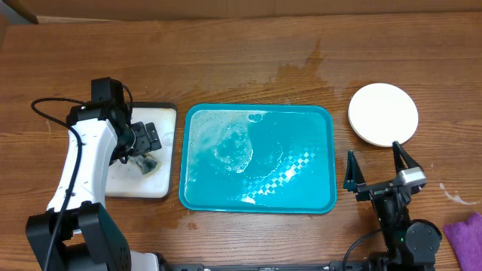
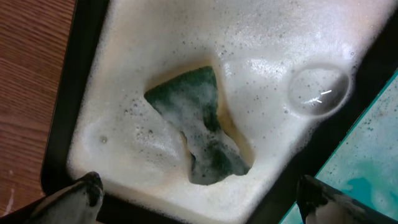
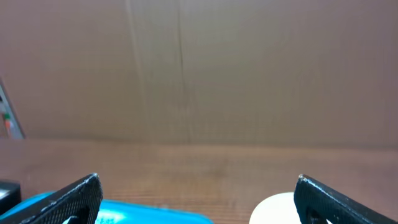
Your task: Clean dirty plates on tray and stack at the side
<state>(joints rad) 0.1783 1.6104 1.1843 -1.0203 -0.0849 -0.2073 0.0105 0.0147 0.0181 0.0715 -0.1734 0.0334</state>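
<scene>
The teal tray (image 1: 301, 135) lies mid-table, wet with foam and with no plates on it. It also shows in the left wrist view (image 2: 373, 155) and the right wrist view (image 3: 137, 214). A white plate (image 1: 382, 114) sits on the table right of the tray; whether others lie under it I cannot tell, and no yellow-green plate shows. Its edge shows in the right wrist view (image 3: 273, 211). My left gripper (image 1: 147, 139) (image 2: 198, 190) is open and empty above a green sponge (image 2: 199, 130). My right gripper (image 1: 374, 162) (image 3: 198, 185) is open and empty, just below the plate.
The sponge (image 1: 147, 164) lies in a foamy white tray with a black rim (image 1: 162, 109) left of the teal tray. A purple cloth (image 1: 467, 233) lies at the front right. A wet patch (image 1: 301, 71) marks the table behind the tray.
</scene>
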